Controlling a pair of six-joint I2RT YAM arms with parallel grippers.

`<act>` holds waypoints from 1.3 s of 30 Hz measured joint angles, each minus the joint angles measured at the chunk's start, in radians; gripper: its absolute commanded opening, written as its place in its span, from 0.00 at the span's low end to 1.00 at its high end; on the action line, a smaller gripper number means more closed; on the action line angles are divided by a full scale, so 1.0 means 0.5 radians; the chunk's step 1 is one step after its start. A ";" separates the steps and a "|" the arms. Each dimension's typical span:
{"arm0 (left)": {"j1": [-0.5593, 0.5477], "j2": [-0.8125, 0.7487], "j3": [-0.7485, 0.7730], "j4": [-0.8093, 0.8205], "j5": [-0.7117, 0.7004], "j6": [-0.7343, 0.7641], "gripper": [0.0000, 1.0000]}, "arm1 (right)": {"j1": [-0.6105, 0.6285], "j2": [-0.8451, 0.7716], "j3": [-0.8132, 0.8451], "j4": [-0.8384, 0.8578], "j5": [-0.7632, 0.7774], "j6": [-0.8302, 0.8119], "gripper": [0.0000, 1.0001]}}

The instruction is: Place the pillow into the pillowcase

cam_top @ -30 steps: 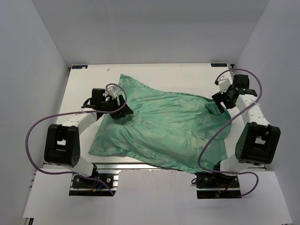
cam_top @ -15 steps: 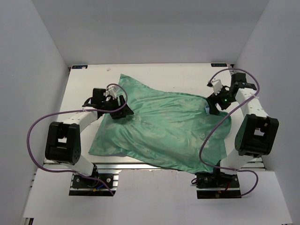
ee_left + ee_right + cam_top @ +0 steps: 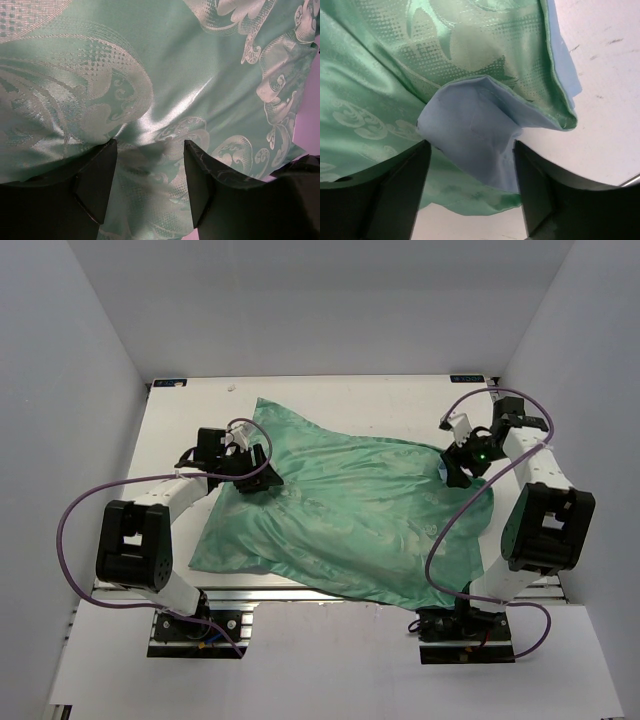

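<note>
The pillowcase [image 3: 350,510] lies spread across the middle of the bench [image 3: 350,400], shiny sea-green face up, with pale leaf and scroll patterns over it. It reaches from the near left of the bench to the far right, and one pointed corner runs toward the far edge. Its near edge lies along the bench's near edge. The pillow cannot be seen in any view.

The left claw [image 3: 262,475] sits at the left edge of the pillowcase, about midway along that side, with its tips on the cloth. In the left wrist view its two dark fingers [image 3: 95,190] stand apart, released, and green cloth fills the gap between them and stretches away beyond. Creases in the cloth gather toward that gap. Whether the fingertips press into the cloth or only rest on it cannot be told.

The right claw [image 3: 452,472] is at the far right corner of the pillowcase. In the right wrist view its fingers [image 3: 400,190] are also spread wide and grip nothing. Between them lies a turned-over flap [image 3: 470,135] of the case showing its matte light blue face, and the flap's edges come close to both fingers. Green cloth lies to the left and far side of the flap, and bare bench shows to the right.
</note>
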 measured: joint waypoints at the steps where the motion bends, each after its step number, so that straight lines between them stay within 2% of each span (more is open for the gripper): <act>1: 0.000 0.001 0.000 -0.001 -0.003 0.003 0.65 | 0.000 0.001 -0.003 0.008 0.005 -0.004 0.61; 3: 0.000 0.001 0.000 -0.004 -0.009 0.005 0.62 | 0.000 0.011 -0.010 0.031 0.025 0.009 0.37; 5: 0.000 0.001 0.006 -0.014 -0.018 0.005 0.57 | -0.004 0.038 -0.010 0.071 0.053 0.059 0.29; 6: 0.000 0.001 0.011 -0.026 -0.025 0.007 0.51 | -0.008 0.058 -0.010 0.092 0.068 0.088 0.24; 10: 0.002 0.001 0.049 -0.085 -0.082 0.027 0.34 | -0.062 0.117 -0.009 0.204 0.143 0.218 0.20; 17: 0.004 0.076 0.159 -0.145 -0.140 0.041 0.30 | -0.252 0.116 0.180 0.461 0.356 0.488 0.15; 18: 0.004 0.096 0.179 -0.153 -0.146 0.041 0.30 | -0.269 0.117 0.221 0.498 0.384 0.521 0.49; 19: 0.005 0.114 0.198 -0.162 -0.154 0.041 0.30 | -0.296 0.117 0.289 0.568 0.430 0.562 0.49; 20: 0.008 0.121 0.207 -0.172 -0.161 0.041 0.30 | -0.303 0.117 0.321 0.593 0.452 0.585 0.88; 22: 0.021 0.130 0.227 -0.190 -0.169 0.041 0.32 | -0.304 0.116 0.346 0.629 0.480 0.613 0.89; 23: 0.030 0.130 0.236 -0.201 -0.172 0.041 0.43 | -0.303 0.114 0.346 0.637 0.475 0.620 0.89; 26: 0.054 0.124 0.269 -0.227 -0.190 0.066 0.69 | -0.304 0.036 0.228 0.671 0.389 0.616 0.89; 29: 0.060 0.085 0.314 -0.269 -0.271 0.097 0.75 | -0.304 -0.185 0.052 0.633 0.236 0.594 0.89; 31: 0.064 0.049 0.365 -0.314 -0.369 0.140 0.84 | -0.304 -0.403 -0.028 0.606 0.091 0.567 0.89; 35: 0.076 0.018 0.483 -0.391 -0.592 0.227 0.88 | -0.304 -0.784 -0.132 0.616 -0.220 0.557 0.89; 39: 0.079 0.018 0.521 -0.473 -0.803 0.300 0.90 | -0.304 -0.922 -0.221 0.513 -0.552 0.518 0.89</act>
